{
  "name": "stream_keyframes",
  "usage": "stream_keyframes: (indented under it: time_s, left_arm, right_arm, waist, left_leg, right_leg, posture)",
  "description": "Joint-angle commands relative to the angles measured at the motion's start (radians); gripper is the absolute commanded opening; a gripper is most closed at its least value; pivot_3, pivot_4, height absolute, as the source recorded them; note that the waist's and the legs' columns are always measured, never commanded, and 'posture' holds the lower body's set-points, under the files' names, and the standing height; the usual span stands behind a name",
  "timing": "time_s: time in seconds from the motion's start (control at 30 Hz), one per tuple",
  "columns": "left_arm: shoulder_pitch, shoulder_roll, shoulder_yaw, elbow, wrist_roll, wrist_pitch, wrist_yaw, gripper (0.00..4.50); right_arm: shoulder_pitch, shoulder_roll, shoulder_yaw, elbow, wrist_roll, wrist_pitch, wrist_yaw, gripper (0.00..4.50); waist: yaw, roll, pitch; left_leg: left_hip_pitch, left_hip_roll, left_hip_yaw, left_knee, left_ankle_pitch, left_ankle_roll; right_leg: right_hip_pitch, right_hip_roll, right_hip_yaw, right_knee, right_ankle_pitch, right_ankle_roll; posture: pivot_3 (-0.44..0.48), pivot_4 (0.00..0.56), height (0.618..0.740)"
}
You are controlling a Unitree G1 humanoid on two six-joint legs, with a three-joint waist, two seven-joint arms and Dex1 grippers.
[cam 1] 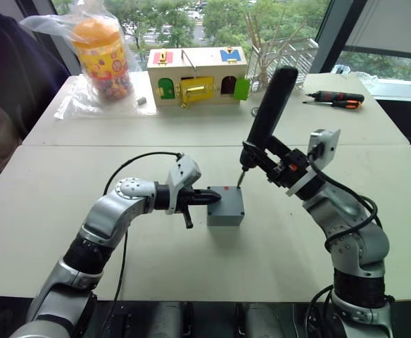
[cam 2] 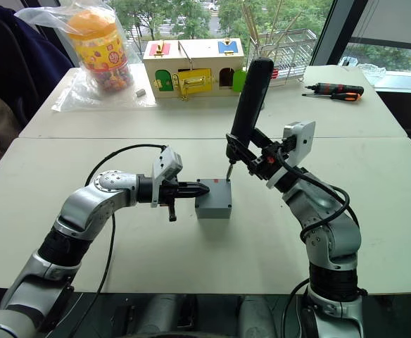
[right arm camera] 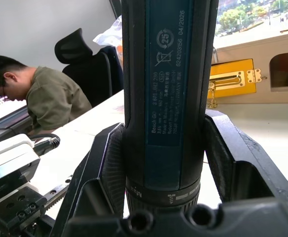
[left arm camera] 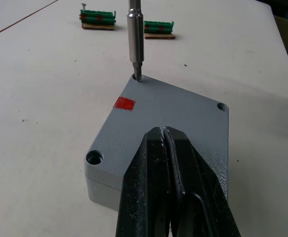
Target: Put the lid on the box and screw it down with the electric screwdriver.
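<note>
Two grippers are busy around the box, which sits mid-table with the lid already on top, red mark facing up. Left gripper comes in from 9 o'clock with its fingers pinched together, tips pressing down on the lid's left-middle part. Right gripper is clamped around the electric screwdriver, holding it nearly upright (leaning a bit toward 1 o'clock), and the metal bit sits right in the lid's corner screw hole. Further back at 12 o'clock there's a wooden box with coloured doors, and a small hand screwdriver lies out at 2 o'clock.
</note>
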State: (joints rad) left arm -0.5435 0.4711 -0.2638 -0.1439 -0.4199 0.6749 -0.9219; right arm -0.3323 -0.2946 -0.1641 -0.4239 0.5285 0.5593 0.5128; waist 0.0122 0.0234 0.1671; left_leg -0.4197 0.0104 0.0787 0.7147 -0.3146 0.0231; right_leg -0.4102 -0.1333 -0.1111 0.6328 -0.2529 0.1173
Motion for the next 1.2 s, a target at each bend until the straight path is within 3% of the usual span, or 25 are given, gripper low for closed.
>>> stream_keyframes:
  time_s: [0.03, 0.43, 0.87, 1.2]
  left_arm:
    - [-0.004, 0.006, -0.007, -0.007, 0.019, -0.023, -0.014, 0.0]
    - [-0.005, -0.015, -0.023, 0.0, 0.047, -0.032, -0.023, 0.0]
    - [0.009, -0.032, -0.028, -0.005, 0.043, -0.021, -0.014, 0.0]
    - [0.007, -0.033, -0.027, 0.008, 0.046, -0.028, -0.01, 0.0]
  right_arm:
    - [0.006, -0.017, 0.006, -0.003, 0.0, -0.021, -0.001, 1.85]
    - [0.023, -0.06, 0.011, 0.015, 0.012, -0.029, 0.004, 1.85]
    - [0.106, -0.078, 0.148, 0.075, -0.091, -0.119, 0.033, 1.85]
    - [0.128, -0.054, 0.177, 0.135, -0.112, -0.155, 0.02, 1.85]
  waist:
    - [0.0, 0.0, 0.0]
    - [0.001, 0.0, 0.0]
    - [0.0, -0.003, -0.002]
    - [0.0, -0.01, -0.008]
  left_leg:
    - [0.0, 0.0, 0.0, 0.0, 0.0, 0.0]
    - [0.0, 0.001, 0.0, 0.0, 0.0, 0.001]
    - [0.005, 0.002, 0.0, 0.0, -0.001, 0.001]
    - [0.012, 0.003, 0.0, -0.001, -0.002, 0.002]
  right_leg:
    - [0.0, 0.0, 0.0, 0.0, 0.0, 0.0]
    - [0.001, 0.0, 0.0, 0.0, 0.0, 0.0]
    - [0.005, 0.0, 0.0, 0.0, 0.0, 0.0]
    - [0.011, 0.0, 0.0, -0.002, 0.0, 0.0]
  posture:
    - [0.0, 0.15, 0.706]
    - [0.0, 0.15, 0.706]
    - [0.0, 0.15, 0.706]
    - [0.0, 0.15, 0.706]
